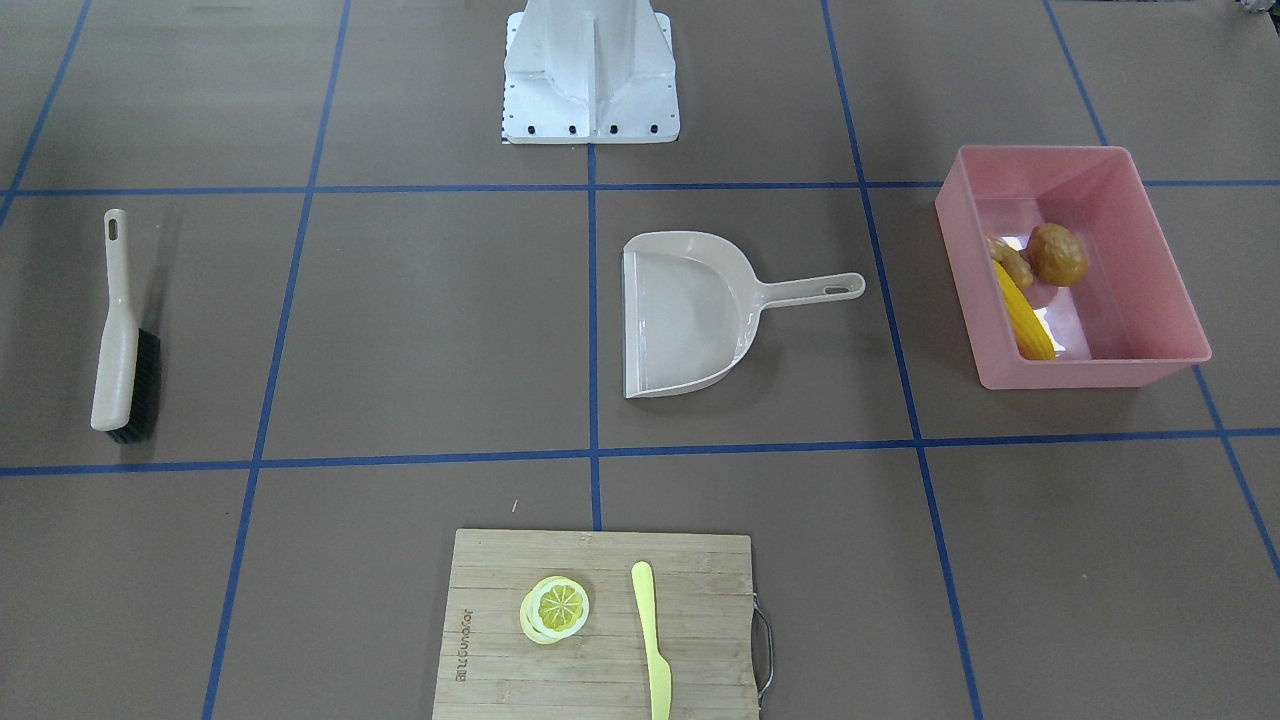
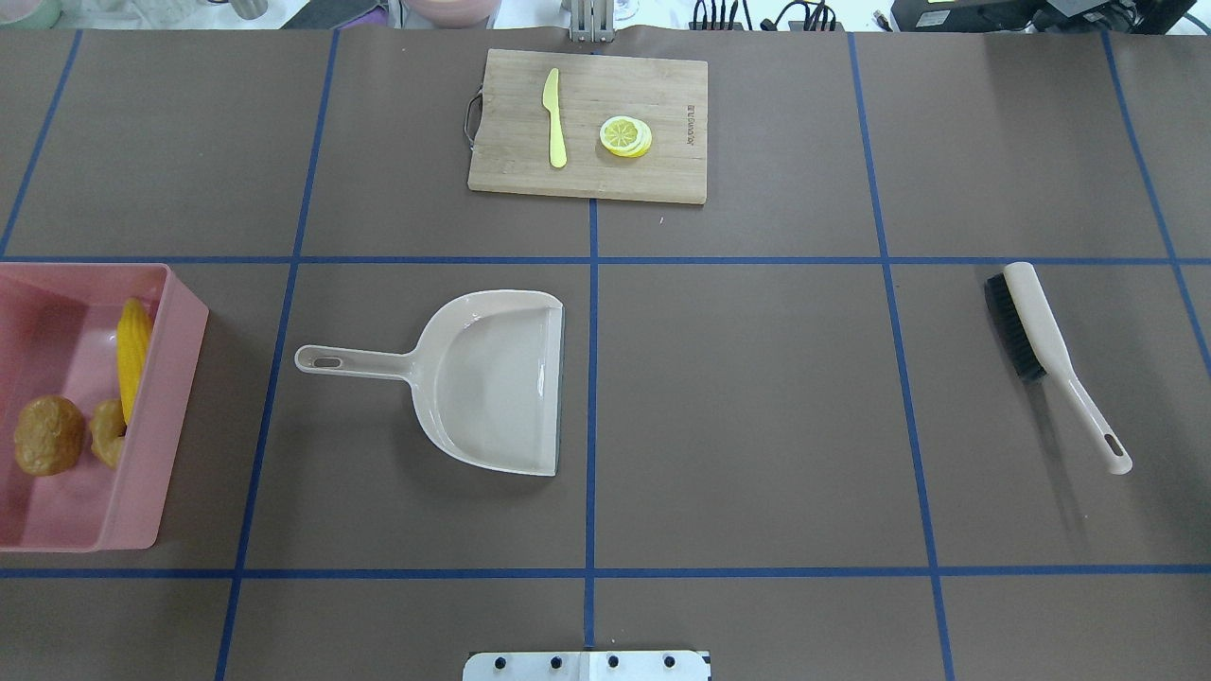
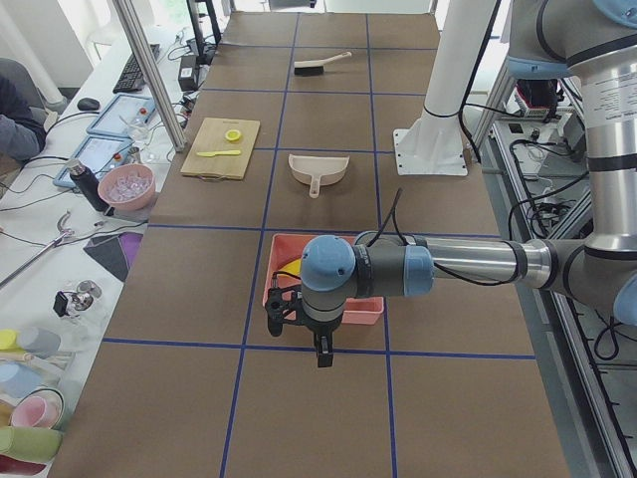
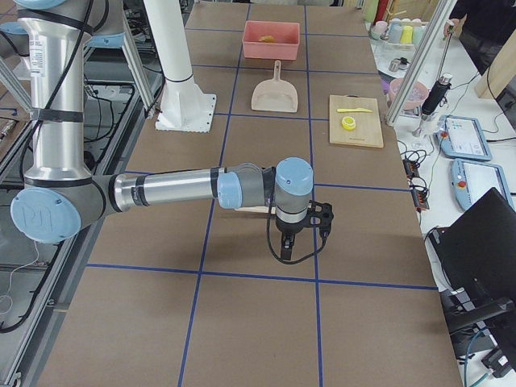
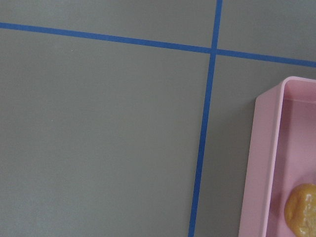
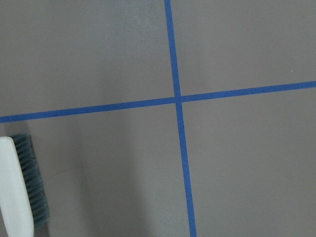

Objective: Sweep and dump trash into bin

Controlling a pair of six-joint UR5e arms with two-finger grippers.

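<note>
The pink bin (image 1: 1095, 372) stands at the table's left end, also in the overhead view (image 2: 161, 407). In it lie the yellow corn cob (image 2: 132, 345), the brown potato (image 2: 47, 435) and the tan ginger root (image 2: 109, 432). My left gripper (image 3: 279, 329) shows only in the exterior left view, above the table beside the bin; it is open. Its wrist view shows a bin corner (image 5: 261, 163) and the potato (image 5: 302, 210). My right gripper (image 4: 288, 239) shows only in the exterior right view, open.
The beige dustpan (image 2: 492, 378) lies empty mid-table, handle toward the bin. The brush (image 2: 1041, 345) lies at the right end; its bristles show in the right wrist view (image 6: 29, 187). A cutting board (image 2: 662, 170) with lemon slices (image 2: 624, 135) and a knife (image 2: 555, 118) is at the far edge.
</note>
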